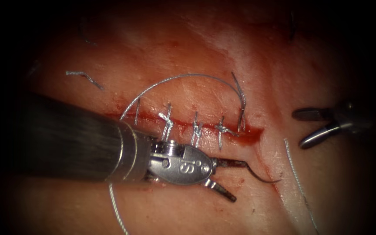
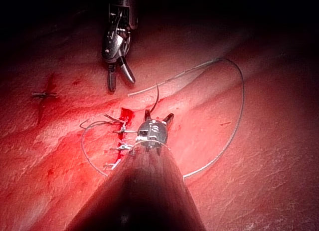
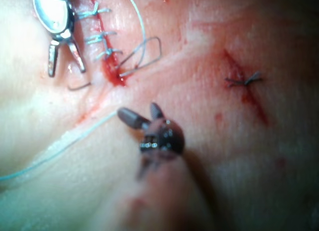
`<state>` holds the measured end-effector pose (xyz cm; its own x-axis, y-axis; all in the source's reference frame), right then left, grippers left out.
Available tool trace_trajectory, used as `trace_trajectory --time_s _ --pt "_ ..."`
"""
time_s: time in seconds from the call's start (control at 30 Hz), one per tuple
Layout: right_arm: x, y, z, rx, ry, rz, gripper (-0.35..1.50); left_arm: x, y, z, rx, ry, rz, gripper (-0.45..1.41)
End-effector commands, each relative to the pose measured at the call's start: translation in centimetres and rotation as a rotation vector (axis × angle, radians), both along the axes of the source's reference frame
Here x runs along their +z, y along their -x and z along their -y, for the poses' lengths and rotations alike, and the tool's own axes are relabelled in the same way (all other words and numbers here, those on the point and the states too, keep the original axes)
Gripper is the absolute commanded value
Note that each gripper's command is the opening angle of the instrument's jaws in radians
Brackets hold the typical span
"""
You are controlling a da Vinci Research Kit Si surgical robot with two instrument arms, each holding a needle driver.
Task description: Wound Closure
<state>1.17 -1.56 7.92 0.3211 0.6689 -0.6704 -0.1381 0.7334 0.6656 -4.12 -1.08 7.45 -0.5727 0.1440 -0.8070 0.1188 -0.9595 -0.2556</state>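
The left pincer (image 1: 230, 180) is spread, holding nothing; the curved needle (image 1: 262, 176) sticks out of the tissue (image 1: 188, 56) just past its upper jaw, below the right end of the cut (image 1: 196, 126). The right pincer (image 1: 303, 128) is also spread and empty, hovering well right of the cut. Thread (image 1: 183, 78) arcs above the stitched cut; another strand (image 1: 299, 182) lies at lower right.

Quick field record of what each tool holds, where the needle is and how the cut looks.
left tool: jaws open, holds nothing; upper jaw's tip beside the needle's end
right tool: jaws open, holds nothing, right of cut
needle: partly in tissue below cut's right end, end sticking out
cut: stitched across, red fluid along it
thread: arcs above cut
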Motion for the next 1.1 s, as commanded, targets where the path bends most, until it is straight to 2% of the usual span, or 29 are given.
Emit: trace_trajectory --time_s 0.03,0.27,0.6,0.63,0.7,0.73,0.93,1.1 --pt "0.08 -0.10 0.02 0.001 0.001 -0.005 1.31 0.05 0.07 0.02 -0.022 0.010 -0.007 0.34" --pt "0.08 -0.16 0.11 0.008 0.006 -0.011 1.30 0.07 0.16 0.00 -0.143 0.043 -0.072 0.34" --pt "0.08 -0.20 0.15 0.008 0.005 -0.017 1.30 0.24 0.42 0.09 -0.168 0.041 -0.091 0.34" --pt "0.08 -0.20 0.15 0.008 0.005 -0.017 1.30 0.25 0.43 0.10 -0.169 0.041 -0.092 0.31" --pt "0.08 -0.20 0.15 0.008 0.005 -0.017 1.30 0.25 0.41 0.08 -0.194 0.059 -0.105 -0.06" --pt "0.08 -0.20 0.16 0.008 0.005 -0.017 1.30 0.22 0.35 0.06 -0.222 0.073 -0.119 -0.45" --pt "0.07 -0.22 0.16 0.012 0.004 -0.018 1.30 0.01 0.18 -0.05 -0.365 0.016 -0.167 -0.45" --pt "0.05 -0.22 0.16 0.014 -0.002 -0.021 1.30 -0.14 0.23 0.03 -0.416 -0.187 -0.109 -0.45"
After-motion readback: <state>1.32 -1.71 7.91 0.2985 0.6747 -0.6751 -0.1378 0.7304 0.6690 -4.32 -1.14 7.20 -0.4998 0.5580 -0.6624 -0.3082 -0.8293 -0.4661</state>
